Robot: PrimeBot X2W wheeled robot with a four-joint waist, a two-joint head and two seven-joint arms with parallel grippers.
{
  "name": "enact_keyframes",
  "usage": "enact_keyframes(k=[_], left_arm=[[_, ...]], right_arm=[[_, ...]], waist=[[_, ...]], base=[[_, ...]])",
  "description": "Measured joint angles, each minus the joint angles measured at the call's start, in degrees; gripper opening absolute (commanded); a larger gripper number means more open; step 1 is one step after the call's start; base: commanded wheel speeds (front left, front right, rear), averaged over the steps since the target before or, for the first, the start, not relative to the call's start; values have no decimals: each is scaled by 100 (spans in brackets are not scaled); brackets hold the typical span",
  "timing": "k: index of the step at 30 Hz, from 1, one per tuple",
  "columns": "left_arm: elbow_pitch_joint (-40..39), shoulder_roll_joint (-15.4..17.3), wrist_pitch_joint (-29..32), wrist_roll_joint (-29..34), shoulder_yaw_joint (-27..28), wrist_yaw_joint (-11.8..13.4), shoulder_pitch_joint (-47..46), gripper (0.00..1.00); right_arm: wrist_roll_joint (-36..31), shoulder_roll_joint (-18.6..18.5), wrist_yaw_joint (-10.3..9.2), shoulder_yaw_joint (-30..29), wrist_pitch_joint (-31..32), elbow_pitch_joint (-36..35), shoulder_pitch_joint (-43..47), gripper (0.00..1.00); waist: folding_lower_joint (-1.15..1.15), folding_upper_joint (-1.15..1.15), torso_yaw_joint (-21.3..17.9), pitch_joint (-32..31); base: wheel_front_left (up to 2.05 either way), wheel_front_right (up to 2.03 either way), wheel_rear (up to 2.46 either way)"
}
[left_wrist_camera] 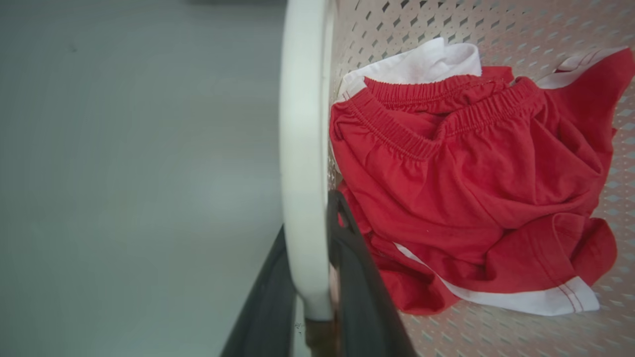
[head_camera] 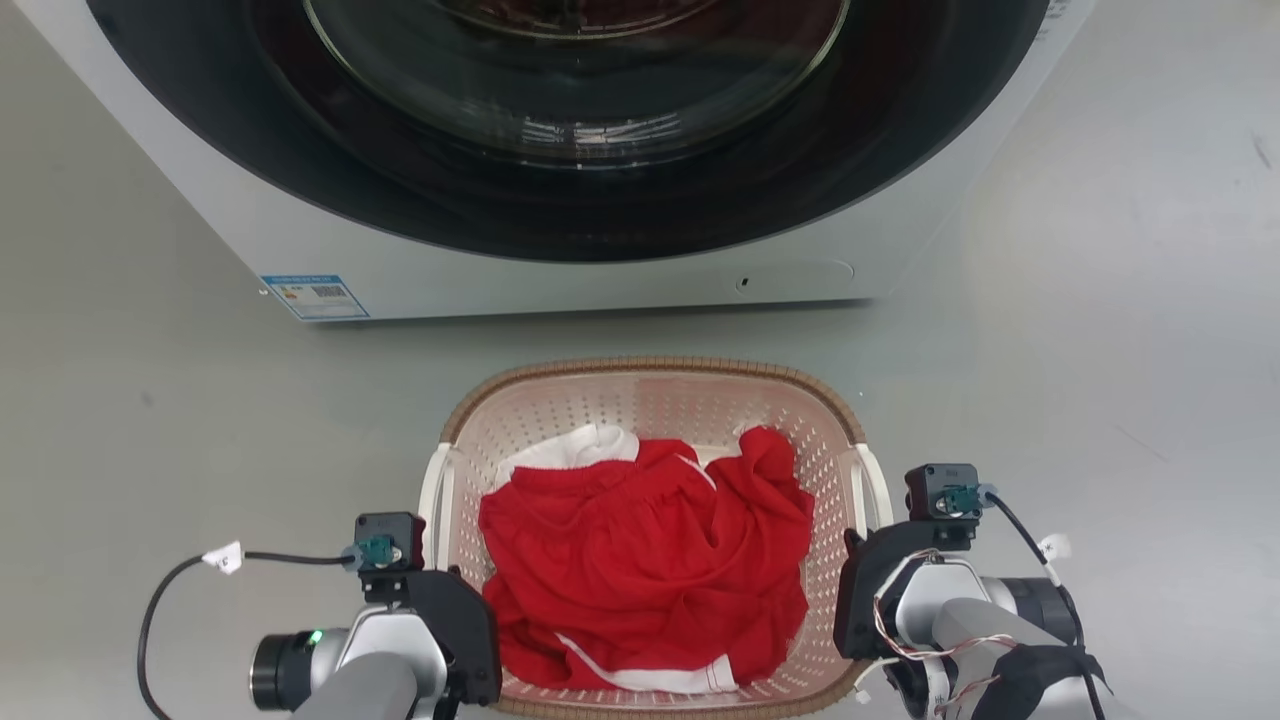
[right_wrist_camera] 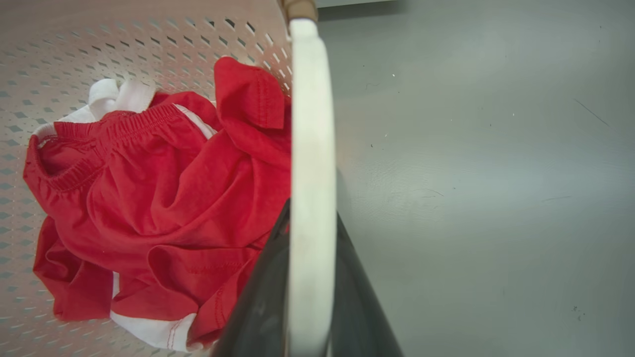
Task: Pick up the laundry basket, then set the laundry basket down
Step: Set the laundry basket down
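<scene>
The laundry basket (head_camera: 650, 392), pale pink with a brown woven rim, sits low in the middle of the head view and holds red and white clothes (head_camera: 650, 560). My left gripper (left_wrist_camera: 310, 218) points down at the basket's left white handle (left_wrist_camera: 302, 124), a dark finger pressed against each side of it. My right gripper (right_wrist_camera: 313, 210) grips the right white handle (right_wrist_camera: 310, 99) the same way. In the head view the left gripper (head_camera: 455, 590) and right gripper (head_camera: 865, 580) flank the basket. I cannot tell whether the basket touches the floor.
A white front-loading washing machine (head_camera: 560, 285) with a dark round door stands just beyond the basket. Grey floor (head_camera: 1100, 350) spreads to both sides. A black cable (head_camera: 160, 600) loops out from my left wrist.
</scene>
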Motion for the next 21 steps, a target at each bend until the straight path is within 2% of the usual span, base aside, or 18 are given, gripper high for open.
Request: enact_keyframes(k=[21], left_arm=[[80, 91, -254, 209, 113, 1, -1532, 0]], right_arm=[[-211, -5, 0, -16, -248, 165, -1560, 0]], waist=[[0, 0, -12, 1773]], base=[[0, 0, 0]])
